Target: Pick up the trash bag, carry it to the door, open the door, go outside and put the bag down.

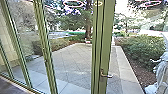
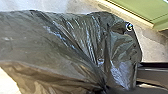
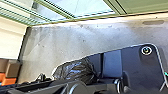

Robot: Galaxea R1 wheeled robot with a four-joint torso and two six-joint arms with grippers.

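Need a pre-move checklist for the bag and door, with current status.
1. Handle in sight: ok, metal lever handle on the green-framed glass door.
2. Handle gripped: not ok, nothing is on the lever.
3. Door open: not ok, looks shut, its edge close against the post.
4. Bag clear of the glass front: ok, bare floor lies between it and the dark, shiny plastic trash bag.
5. Bag untorn: cannot tell, no tear on the near side, rest hidden.
6. Bag grip secure: cannot tell, plastic bunches into tight folds, hold itself unclear.
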